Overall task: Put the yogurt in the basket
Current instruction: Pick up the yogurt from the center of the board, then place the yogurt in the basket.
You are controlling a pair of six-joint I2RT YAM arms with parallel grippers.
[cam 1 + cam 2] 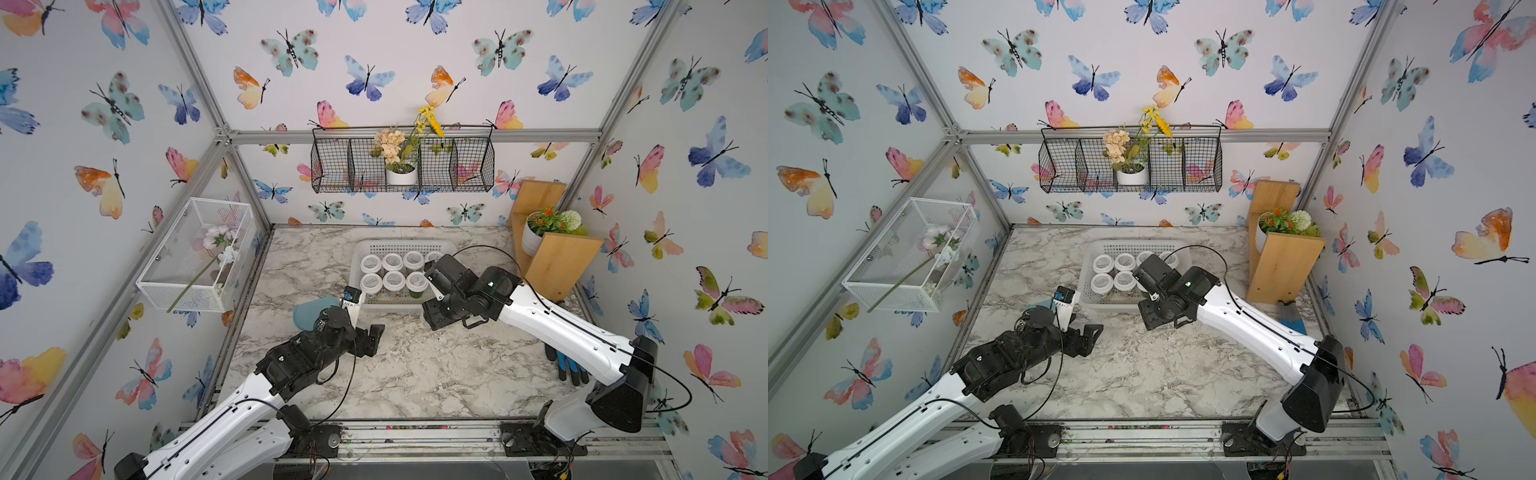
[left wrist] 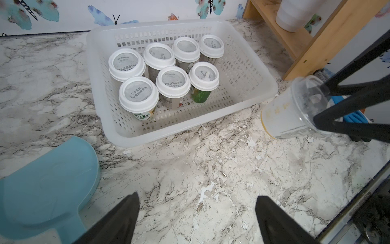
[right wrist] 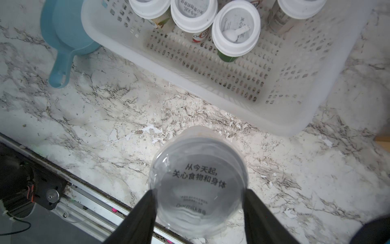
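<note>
The basket (image 2: 253,71) sits on the table (image 2: 211,169) near the middle of its back edge. Seven cups (image 2: 173,81) stand upright inside it, four in the back row and three in the front row, packed toward the basket's left side. The floor at its front right corner is bare.

The right gripper (image 3: 198,192) pinches the eighth cup (image 3: 197,169) across its lid end, with the flat clear lid facing the wrist camera. This cup is outside the basket, just off its front right corner, tilted with its base toward the table. I cannot tell whether the base touches the table.

The left gripper (image 2: 197,196) is spread wide with nothing in it, low over the table in front of the basket's front left corner. A scoop (image 2: 46,179) lies on the table just beside that corner. A glove (image 1: 567,368) lies at the table's right edge.
</note>
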